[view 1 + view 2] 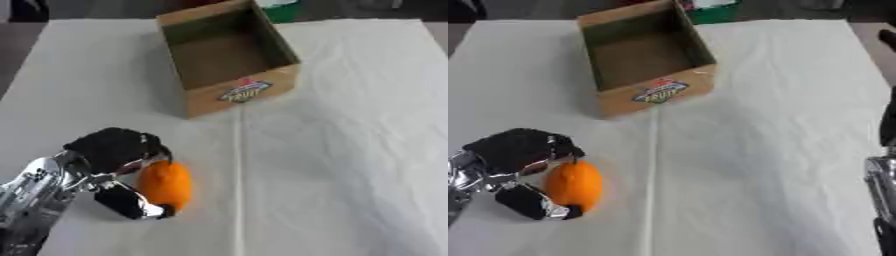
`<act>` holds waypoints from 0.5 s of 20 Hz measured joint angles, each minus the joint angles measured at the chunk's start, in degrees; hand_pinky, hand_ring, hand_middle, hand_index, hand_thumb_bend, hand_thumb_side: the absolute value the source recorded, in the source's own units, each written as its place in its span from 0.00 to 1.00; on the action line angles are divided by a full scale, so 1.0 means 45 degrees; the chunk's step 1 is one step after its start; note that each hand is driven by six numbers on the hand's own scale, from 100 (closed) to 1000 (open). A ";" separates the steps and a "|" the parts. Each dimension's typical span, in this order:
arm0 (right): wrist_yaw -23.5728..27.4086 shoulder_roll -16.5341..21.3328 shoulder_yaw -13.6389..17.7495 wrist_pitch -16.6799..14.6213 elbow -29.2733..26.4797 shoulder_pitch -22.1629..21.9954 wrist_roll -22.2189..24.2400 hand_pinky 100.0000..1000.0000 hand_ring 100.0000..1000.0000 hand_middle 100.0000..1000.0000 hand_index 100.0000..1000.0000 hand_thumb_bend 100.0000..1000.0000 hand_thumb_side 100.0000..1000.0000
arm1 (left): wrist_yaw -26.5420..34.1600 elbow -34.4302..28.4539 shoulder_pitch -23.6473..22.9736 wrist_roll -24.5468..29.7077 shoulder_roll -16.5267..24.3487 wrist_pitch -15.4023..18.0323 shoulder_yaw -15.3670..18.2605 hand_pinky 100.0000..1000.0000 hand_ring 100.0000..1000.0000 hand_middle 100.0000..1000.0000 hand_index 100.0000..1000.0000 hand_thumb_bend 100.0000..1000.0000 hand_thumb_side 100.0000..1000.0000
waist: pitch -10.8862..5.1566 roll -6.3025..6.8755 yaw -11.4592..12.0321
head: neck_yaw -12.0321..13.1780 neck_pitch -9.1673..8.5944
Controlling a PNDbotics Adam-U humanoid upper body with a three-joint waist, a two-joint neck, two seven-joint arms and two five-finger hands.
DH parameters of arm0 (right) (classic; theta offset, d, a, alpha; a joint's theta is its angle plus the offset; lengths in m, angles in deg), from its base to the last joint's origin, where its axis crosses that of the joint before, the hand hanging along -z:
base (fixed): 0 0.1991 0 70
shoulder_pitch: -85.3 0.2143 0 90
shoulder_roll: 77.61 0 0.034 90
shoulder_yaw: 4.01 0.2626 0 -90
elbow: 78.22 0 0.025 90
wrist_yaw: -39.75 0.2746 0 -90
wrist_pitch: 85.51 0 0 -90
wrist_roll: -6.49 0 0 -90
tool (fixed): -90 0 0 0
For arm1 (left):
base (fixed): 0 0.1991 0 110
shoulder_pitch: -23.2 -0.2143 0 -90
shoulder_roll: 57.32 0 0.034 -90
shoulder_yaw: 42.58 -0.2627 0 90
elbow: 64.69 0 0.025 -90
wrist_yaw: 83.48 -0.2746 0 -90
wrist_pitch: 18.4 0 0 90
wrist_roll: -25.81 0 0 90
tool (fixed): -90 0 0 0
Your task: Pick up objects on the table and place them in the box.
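An orange fruit [164, 185] lies on the white cloth at the lower left. My left hand [114, 147] comes in from the lower left corner and wraps it: black fingers curl over its top and left side, and the thumb [131, 202] presses in under its near end. An open cardboard box [262, 87] with a fruit label on its front wall stands farther back, near the middle, and nothing shows inside it. A sliver of my right hand [883, 175] shows at the right edge of the right eye view, mostly cut off.
The table is covered by a white cloth [350, 150] with a crease running down from the box. A green object [282, 10] sits behind the box at the far edge.
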 measured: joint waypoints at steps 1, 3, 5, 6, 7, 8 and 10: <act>0.0000 -0.0004 0.0000 0.0002 0.0000 -0.0001 0.0002 0.78 0.79 0.65 0.78 0.00 1.00 | 0.0125 0.0024 -0.0015 -0.0056 -0.0027 -0.0054 0.0005 0.43 0.62 0.65 0.90 0.51 0.70 | 0.0001 0.0000 0.0000 | 0.0003 0.0000; 0.0000 -0.0005 0.0000 0.0002 0.0000 -0.0003 0.0004 0.78 0.79 0.65 0.78 0.00 1.00 | 0.0330 0.0026 -0.0029 -0.0146 -0.0062 -0.0141 0.0006 0.40 0.57 0.59 0.88 0.49 0.66 | 0.0004 0.0000 -0.0002 | 0.0013 0.0000; 0.0000 -0.0007 0.0000 0.0003 0.0000 -0.0009 0.0005 0.78 0.79 0.64 0.78 0.00 1.00 | 0.0502 0.0014 -0.0048 -0.0263 -0.0065 -0.0214 0.0002 0.39 0.54 0.57 0.87 0.48 0.62 | 0.0014 -0.0001 -0.0005 | 0.0029 -0.0002; 0.0000 -0.0012 0.0000 0.0004 0.0000 -0.0011 0.0006 0.78 0.79 0.64 0.78 0.00 1.00 | 0.0606 -0.0002 -0.0067 -0.0337 -0.0066 -0.0251 -0.0004 0.38 0.53 0.57 0.86 0.47 0.60 | 0.0019 -0.0001 -0.0005 | 0.0042 -0.0002; 0.0000 -0.0024 0.0000 0.0005 0.0000 -0.0011 0.0008 0.78 0.79 0.64 0.78 0.00 1.00 | 0.0698 -0.0040 -0.0093 -0.0410 -0.0066 -0.0291 -0.0011 0.36 0.52 0.56 0.85 0.46 0.57 | 0.0020 -0.0001 -0.0005 | 0.0046 -0.0002; 0.0000 -0.0033 0.0000 0.0005 0.0000 -0.0012 0.0010 0.78 0.79 0.64 0.78 0.00 1.00 | 0.0791 -0.0073 -0.0113 -0.0493 -0.0067 -0.0320 -0.0030 0.35 0.51 0.56 0.84 0.45 0.54 | 0.0021 -0.0003 -0.0005 | 0.0047 -0.0002; 0.0000 -0.0065 0.0000 0.0009 0.0000 -0.0013 0.0020 0.78 0.79 0.64 0.78 0.00 1.00 | 0.0991 -0.0147 -0.0131 -0.0662 -0.0067 -0.0377 -0.0040 0.34 0.49 0.55 0.84 0.41 0.48 | 0.0024 -0.0004 -0.0005 | 0.0048 -0.0002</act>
